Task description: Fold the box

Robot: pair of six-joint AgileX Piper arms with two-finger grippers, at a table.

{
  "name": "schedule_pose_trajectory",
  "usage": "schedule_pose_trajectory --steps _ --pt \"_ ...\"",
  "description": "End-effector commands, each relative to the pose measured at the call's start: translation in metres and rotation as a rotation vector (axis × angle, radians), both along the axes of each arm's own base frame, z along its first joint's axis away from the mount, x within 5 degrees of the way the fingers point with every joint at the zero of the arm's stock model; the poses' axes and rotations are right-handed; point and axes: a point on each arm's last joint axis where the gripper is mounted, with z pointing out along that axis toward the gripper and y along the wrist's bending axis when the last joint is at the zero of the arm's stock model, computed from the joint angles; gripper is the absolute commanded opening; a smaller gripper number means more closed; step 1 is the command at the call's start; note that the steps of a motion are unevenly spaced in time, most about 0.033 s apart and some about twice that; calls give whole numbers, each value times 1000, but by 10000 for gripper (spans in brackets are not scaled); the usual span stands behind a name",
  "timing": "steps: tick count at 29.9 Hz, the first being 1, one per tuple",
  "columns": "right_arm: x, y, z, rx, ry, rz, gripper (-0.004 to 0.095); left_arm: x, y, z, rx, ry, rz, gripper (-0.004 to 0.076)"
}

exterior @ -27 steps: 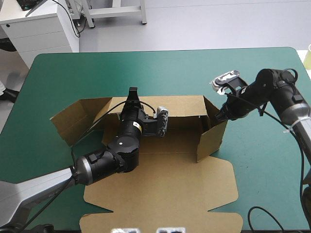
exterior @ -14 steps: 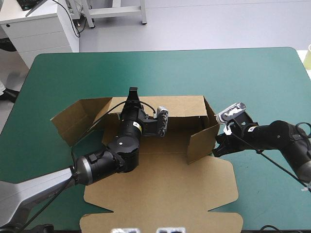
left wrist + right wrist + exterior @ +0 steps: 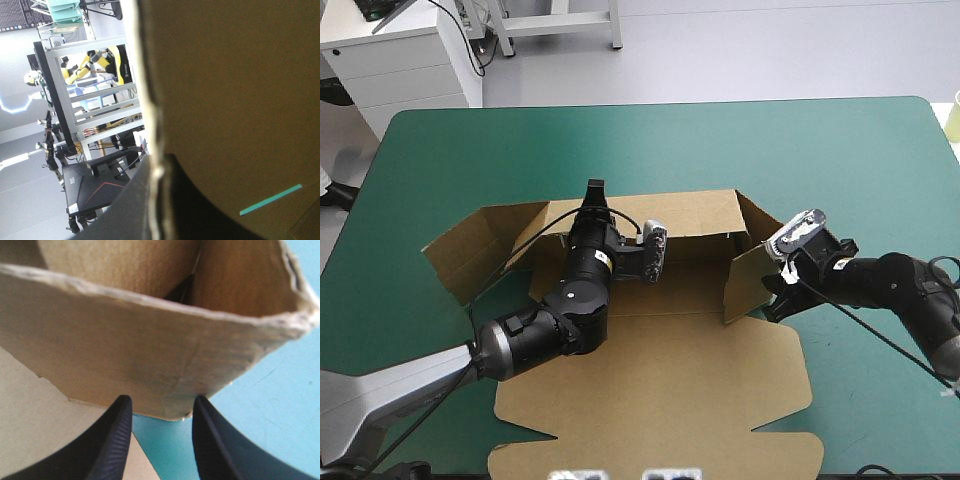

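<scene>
Brown box [image 3: 150, 350] wall stands before right claw [image 3: 162, 405].

No text, brand, number or sign is legible in any view. The box [image 3: 650, 370] shows plain board. A yellow sticker [image 3: 604, 262] on the left arm [image 3: 545, 335]: too small to read.

Overhead light was bright and even across the table [image 3: 650, 140], with no glare noted. The left arm [image 3: 535, 335] cast a soft shadow on the box [image 3: 660, 380]. In the left wrist view the board stood dark against a bright room. In the right wrist view the near wall was well lit, and the black fingers [image 3: 116, 440] showed a faint sheen.
</scene>
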Motion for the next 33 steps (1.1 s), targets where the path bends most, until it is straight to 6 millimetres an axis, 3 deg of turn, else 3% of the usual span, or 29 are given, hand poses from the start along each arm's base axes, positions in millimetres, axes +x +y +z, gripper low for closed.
schedule_pose_trajectory --steps 1,7,12,15,18,21,22,24,29,33 --pt "2 -1 26 22 -83 -33 383 0 2 12 -7 -39 5 -8" --pt "11 -8 50 -62 -189 -65 408 1 1 10 -2 -35 5 -8" --pt "18 -16 47 -151 -168 -120 476 1 1 10 0 -37 7 -8" --pt "21 -20 57 -180 -198 -159 466 1 1 10 3 -38 13 -8" --pt "23 -23 80 -176 -263 -212 326 1 1 10 2 -39 9 -8" --pt "28 -21 103 -141 -328 -216 18 1 1 10 3 -41 9 -8" --pt "32 -20 106 -127 -329 -213 -14 1 1 10 3 -41 9 -8" --pt "45 -17 107 -123 -308 -208 -8 1 1 11 4 -42 6 -8" --pt "81 -9 86 -129 -216 -193 -19 1 1 11 3 -44 6 -8" --pt "87 -3 80 -82 -168 -165 -19 1 0 11 1 -43 0 -8"
